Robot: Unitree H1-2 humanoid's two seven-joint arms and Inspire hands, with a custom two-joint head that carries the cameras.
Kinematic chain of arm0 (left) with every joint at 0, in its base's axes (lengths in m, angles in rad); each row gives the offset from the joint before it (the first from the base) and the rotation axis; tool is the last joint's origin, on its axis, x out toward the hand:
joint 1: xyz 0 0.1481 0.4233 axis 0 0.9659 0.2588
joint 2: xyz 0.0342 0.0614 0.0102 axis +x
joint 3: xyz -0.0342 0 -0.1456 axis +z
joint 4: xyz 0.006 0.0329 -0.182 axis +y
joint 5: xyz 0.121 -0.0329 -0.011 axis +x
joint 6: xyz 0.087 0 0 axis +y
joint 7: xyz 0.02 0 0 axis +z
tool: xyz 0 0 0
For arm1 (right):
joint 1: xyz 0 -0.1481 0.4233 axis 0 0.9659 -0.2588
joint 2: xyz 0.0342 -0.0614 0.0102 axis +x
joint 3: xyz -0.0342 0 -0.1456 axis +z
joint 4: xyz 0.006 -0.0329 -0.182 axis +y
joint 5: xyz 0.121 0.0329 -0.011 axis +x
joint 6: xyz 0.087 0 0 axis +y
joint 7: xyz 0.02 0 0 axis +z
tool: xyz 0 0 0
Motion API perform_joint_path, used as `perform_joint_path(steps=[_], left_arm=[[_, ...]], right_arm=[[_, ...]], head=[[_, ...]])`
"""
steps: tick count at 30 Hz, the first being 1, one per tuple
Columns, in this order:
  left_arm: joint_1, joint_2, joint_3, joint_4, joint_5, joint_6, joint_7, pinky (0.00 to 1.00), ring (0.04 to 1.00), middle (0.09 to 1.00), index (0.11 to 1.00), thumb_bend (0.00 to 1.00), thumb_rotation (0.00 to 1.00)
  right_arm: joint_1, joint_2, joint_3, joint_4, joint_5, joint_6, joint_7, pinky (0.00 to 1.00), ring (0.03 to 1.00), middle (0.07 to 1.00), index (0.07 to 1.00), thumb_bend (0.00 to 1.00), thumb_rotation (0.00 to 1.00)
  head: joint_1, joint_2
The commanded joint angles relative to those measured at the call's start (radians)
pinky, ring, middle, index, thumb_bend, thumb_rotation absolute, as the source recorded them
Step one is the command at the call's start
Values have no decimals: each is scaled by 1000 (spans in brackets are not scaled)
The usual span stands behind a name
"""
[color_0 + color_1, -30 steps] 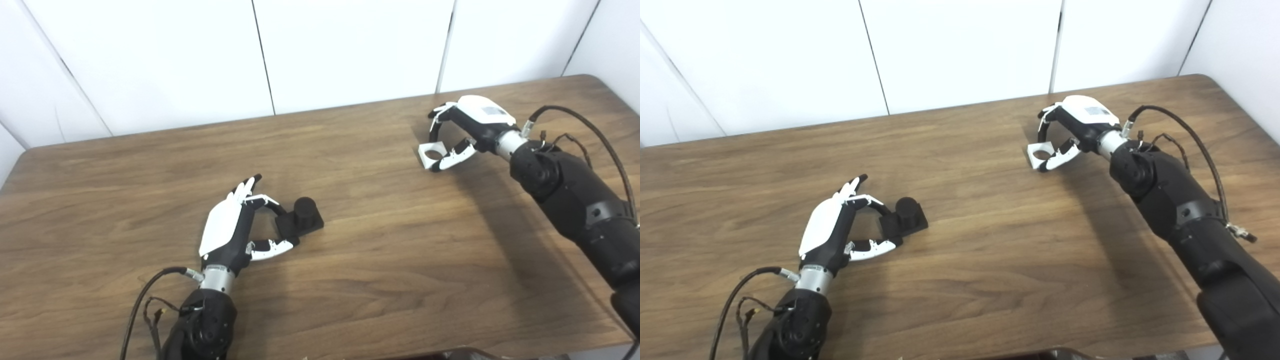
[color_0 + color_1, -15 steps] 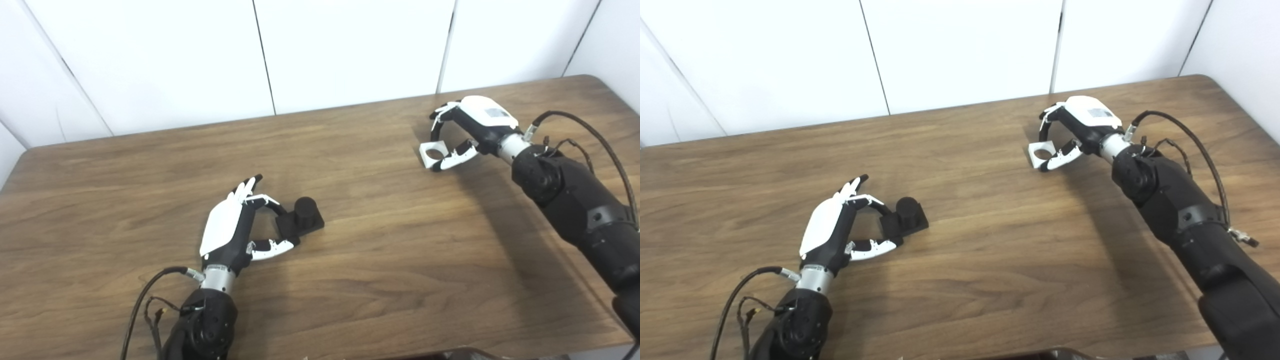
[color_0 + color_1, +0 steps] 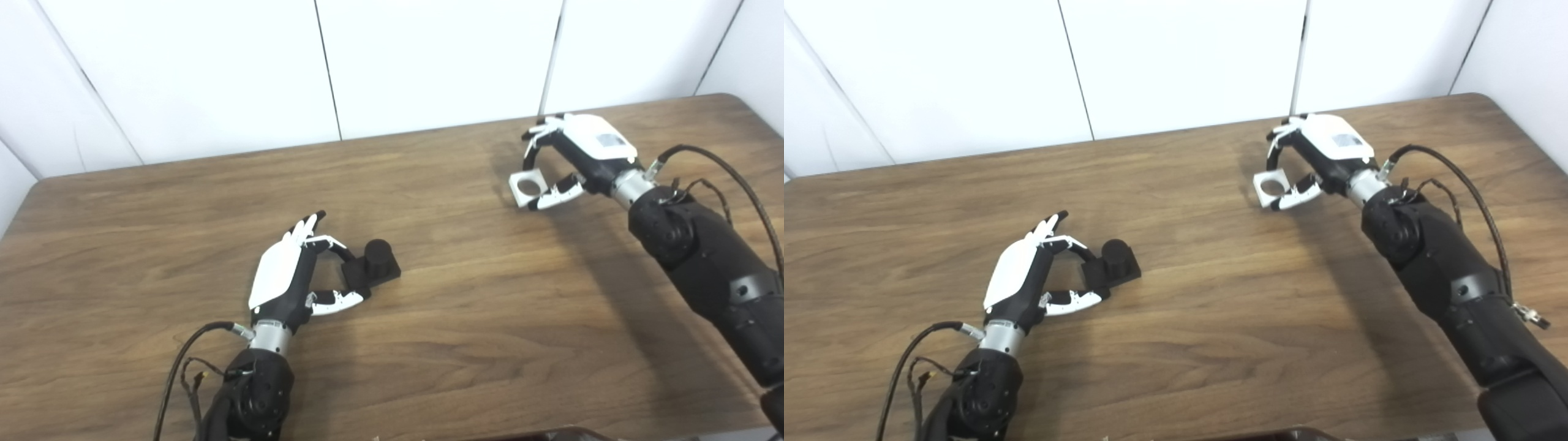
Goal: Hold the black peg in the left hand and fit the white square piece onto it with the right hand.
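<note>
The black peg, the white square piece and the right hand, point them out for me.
black peg [image 3: 378,251], left eye view, top of its round post.
white square piece [image 3: 517,188], left eye view, flat face beside the hole.
right hand [image 3: 1323,156], right eye view, middle of the hand.

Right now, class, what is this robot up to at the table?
It is getting two parts ready to join. The left robot hand is closed on the base of the black peg, which sits on the table. The right robot hand pinches the white square far off to the right. The parts are well apart; nothing is fitted yet.
</note>
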Motion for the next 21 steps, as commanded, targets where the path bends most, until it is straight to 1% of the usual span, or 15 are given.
perform_joint_path(steps=[1,4,7,9,12,15,18,21], left_arm=[[3,30,-7,55,46,35,-23,1000,1000,988,492,518,86],[1,27,-6,63,41,29,-15,1000,1000,988,492,519,85],[0,24,-8,66,43,31,-12,1000,1000,988,492,519,84],[0,21,-10,61,46,37,-16,1000,1000,989,492,519,84],[-1,15,-14,55,53,45,-17,1000,1000,988,492,520,84],[-3,10,-16,54,56,54,-21,1000,1000,989,492,520,83],[-6,7,-17,58,56,53,-18,1000,1000,989,492,520,83],[-7,3,-14,61,53,52,-17,1000,1000,991,492,519,84]], right_arm=[[-41,-3,-24,-57,7,8,6,960,936,824,481,521,139],[-38,4,-35,-117,18,23,33,955,955,828,481,521,140],[-34,8,-47,-166,20,17,43,948,960,823,481,521,141],[-29,9,-53,-202,13,31,59,983,972,824,481,520,143],[-16,14,-59,-283,6,54,94,998,965,820,481,520,144],[-9,22,-63,-338,22,63,129,948,960,820,481,521,143],[-4,37,-59,-414,32,86,175,924,963,819,481,521,143],[-5,55,-51,-475,32,84,202,888,951,812,482,522,142]], head=[[-1,1],[3,3],[16,5],[22,7],[45,12],[56,14],[65,15],[71,17]])
